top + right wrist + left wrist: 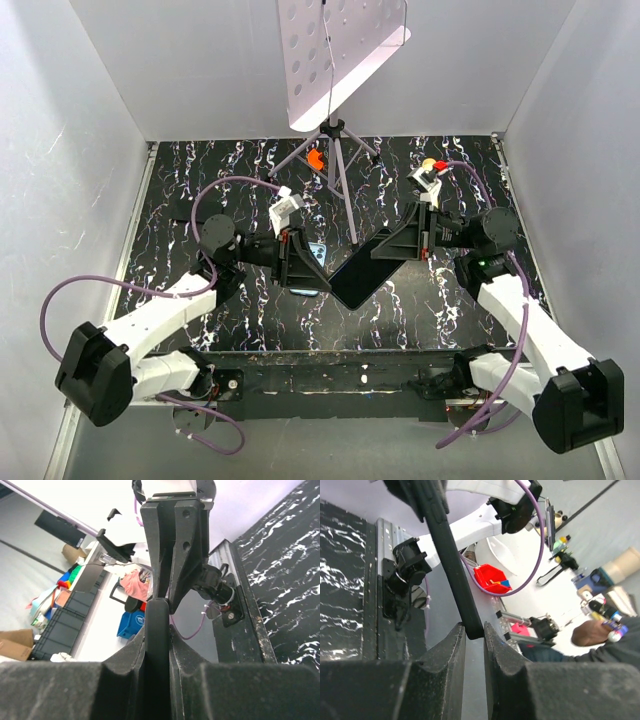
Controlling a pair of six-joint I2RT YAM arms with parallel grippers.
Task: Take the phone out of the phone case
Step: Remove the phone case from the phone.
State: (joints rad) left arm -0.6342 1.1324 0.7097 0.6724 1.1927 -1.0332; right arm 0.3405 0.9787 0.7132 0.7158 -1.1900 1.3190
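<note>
The phone [362,272], dark and glossy, hangs tilted above the black marbled table between both grippers. My left gripper [312,268] is shut on its left end. My right gripper [395,248] is shut on its right end. In the left wrist view the phone [452,555] shows edge-on as a black bar whose end sits between my left gripper's fingertips [473,630]. In the right wrist view the phone [157,645] is clamped deep in my right gripper [157,625]. Light blue bits of another phone show behind and below the left gripper; most of it is hidden.
A tripod [340,160] holding a white perforated board [335,50] stands at the back centre, with an orange piece [315,158] beside its legs. White walls enclose the table on the left, right and back. A dark rail [340,375] runs along the near edge.
</note>
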